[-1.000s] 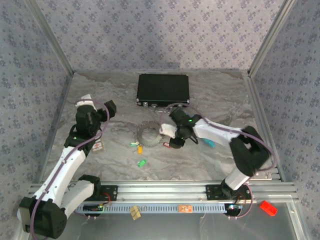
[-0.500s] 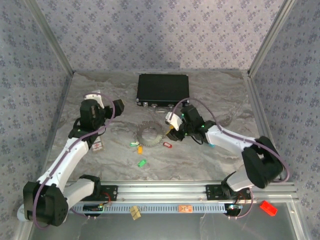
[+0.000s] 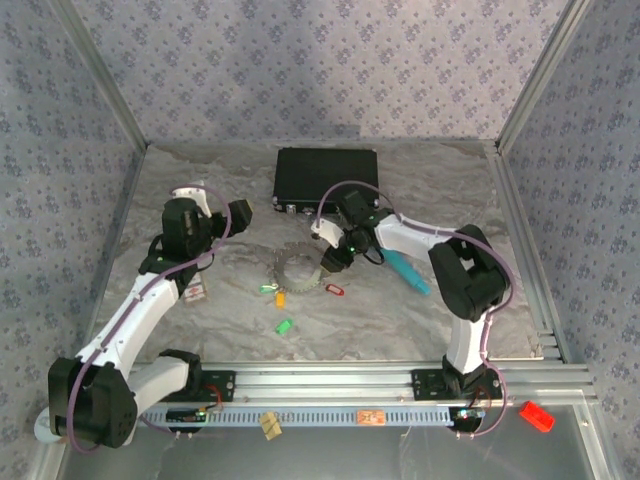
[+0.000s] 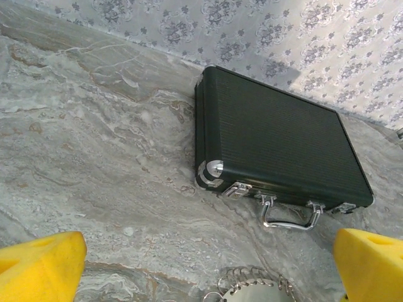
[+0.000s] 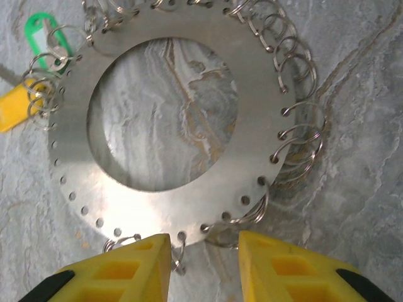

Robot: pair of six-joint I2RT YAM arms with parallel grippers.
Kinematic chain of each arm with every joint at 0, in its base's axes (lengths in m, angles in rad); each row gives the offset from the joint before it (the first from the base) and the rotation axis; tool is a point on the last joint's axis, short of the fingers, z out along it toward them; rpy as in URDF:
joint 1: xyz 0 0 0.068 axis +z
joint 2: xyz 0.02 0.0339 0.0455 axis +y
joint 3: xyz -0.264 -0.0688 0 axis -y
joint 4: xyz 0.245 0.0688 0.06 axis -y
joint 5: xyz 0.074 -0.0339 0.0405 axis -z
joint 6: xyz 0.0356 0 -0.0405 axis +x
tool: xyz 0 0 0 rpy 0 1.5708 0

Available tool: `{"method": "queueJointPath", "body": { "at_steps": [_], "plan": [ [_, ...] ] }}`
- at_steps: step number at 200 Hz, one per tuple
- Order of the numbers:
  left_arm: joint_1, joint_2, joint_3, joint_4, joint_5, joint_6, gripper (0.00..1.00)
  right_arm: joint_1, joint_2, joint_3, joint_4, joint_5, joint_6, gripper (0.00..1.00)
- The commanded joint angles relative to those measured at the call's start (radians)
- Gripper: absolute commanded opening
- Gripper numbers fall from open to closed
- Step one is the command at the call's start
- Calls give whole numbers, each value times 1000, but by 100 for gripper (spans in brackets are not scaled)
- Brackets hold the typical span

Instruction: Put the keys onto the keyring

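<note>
While the right arm point(image 3: 462, 272) folds back on itself, elbow raised out to the right and forearm reaching leftward and down, the right gripper point(image 3: 329, 262) hangs low over the table point(image 3: 420, 335), pointing at the keyring point(image 3: 297, 270). In the wrist view its yellow fingers point(image 5: 277, 264) stand partly apart with a clear gap between them, and they clamp nothing. The keyring's flat metal disc lies just ahead of the tips, its near rim almost at them. One small wire loop point(image 5: 179, 251) on that rim sits in the gap, close to the left finger. A green key point(image 5: 44, 34) and a yellow key point(image 5: 16, 107) lie against loops at the disc's far left; I cannot tell whether they are threaded on. A red key point(image 3: 335, 289) lies loose on the table just beside this gripper. A second green key point(image 3: 284, 326) lies well off toward the arm bases.

The left arm point(image 3: 140, 310) slopes up and forward. The left gripper point(image 3: 240, 213) is spread fully wide and empty, with the black case point(image 4: 277, 145) ahead of it and the keyring's edge low between its fingertips.
</note>
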Motion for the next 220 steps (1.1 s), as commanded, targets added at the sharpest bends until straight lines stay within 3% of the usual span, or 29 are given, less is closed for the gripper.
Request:
{"method": "queueJointPath", "body": {
  "at_steps": [1,69,156,220],
  "plan": [
    [7,-13,-3,11,34,-12,100,-4,34,40,-101,-35,61,34],
    [7,-67,-29,-4,34,-24,100,-6,65,42,-116,-102,116,36],
    [7,-80,-30,-16,27,-35,100,-6,80,37,-124,-63,113,37],
    [7,-87,-29,-21,17,-31,100,5,57,48,-165,-58,112,24]
  ]
}}
